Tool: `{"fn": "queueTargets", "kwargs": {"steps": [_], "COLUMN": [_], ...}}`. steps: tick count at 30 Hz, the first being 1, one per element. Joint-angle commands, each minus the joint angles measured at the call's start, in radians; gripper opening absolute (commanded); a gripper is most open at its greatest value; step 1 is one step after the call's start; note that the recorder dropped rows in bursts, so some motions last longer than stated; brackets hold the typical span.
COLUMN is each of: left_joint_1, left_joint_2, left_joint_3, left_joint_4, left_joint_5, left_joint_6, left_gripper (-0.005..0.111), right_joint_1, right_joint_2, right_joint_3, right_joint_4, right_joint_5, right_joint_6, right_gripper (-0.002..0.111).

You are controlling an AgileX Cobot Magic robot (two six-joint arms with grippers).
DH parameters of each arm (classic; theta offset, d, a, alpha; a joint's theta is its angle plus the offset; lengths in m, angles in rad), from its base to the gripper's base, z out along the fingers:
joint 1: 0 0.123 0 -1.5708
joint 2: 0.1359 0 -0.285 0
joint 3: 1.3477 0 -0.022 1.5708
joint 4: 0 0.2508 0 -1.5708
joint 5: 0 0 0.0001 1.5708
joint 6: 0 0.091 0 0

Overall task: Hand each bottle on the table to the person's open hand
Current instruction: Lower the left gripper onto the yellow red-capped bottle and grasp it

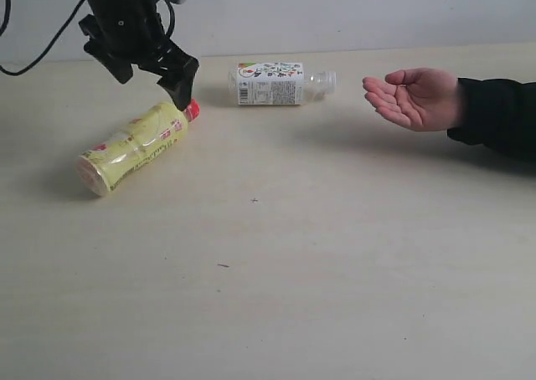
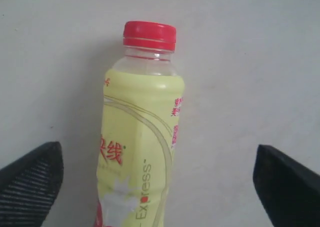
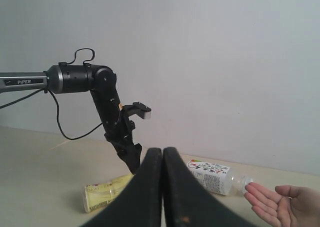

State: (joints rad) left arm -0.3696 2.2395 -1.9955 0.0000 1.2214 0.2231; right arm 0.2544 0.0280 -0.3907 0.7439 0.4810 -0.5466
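Left gripper (image 2: 157,157): jaws spread wide with nothing in them. It hovers in the upper left of the exterior view, over the cap end of the yellow bottle (image 1: 134,146). The left wrist view shows the bottle lying between the two fingers, clear of both.
Right gripper (image 3: 163,152): fingers pressed together on nothing, held high above the table (image 1: 335,254) and out of the exterior frame.
Yellow bottle: on its side on the table at the left of the exterior frame, its red cap (image 1: 192,110) pointing up and right, just under the left gripper.
Clear bottle with white printed label (image 1: 272,83): on its side at the upper middle of the frame, between the left gripper and the hand and apart from both.
Person's open hand (image 1: 414,98): upper right of the frame, palm up, empty.
Bottles in view: only these two.
Done: neither visible bottle has reached the palm.
Step in hand: lining up a grasp on the yellow bottle, as it looks.
Left to do: close on it, lift, carry it across to the hand and release. Then the same for the clear bottle.
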Motion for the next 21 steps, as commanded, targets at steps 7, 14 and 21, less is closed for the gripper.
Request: {"fn": "queueTargets", "kwargs": {"steps": [7, 14, 21], "left_joint_1": [-0.004, 0.002, 0.01], "left_joint_2": [0.082, 0.123, 0.17], "left_joint_3": [-0.002, -0.002, -0.002], "left_joint_4": [-0.006, 0.016, 0.053], "left_joint_5": [0.0, 0.0, 0.0], "left_joint_6": [0.108, 0.161, 0.165], "left_gripper": [0.097, 0.097, 0.094], "right_joint_1": [0.001, 0.001, 0.001], "right_joint_2": [-0.004, -0.004, -0.004], "right_joint_3": [0.004, 0.004, 0.004], "right_joint_4": [0.005, 0.005, 0.005], "right_joint_5": [-0.007, -0.007, -0.007], "right_joint_6": [0.001, 0.001, 0.001], "right_gripper": [0.0, 0.0, 0.0]}}
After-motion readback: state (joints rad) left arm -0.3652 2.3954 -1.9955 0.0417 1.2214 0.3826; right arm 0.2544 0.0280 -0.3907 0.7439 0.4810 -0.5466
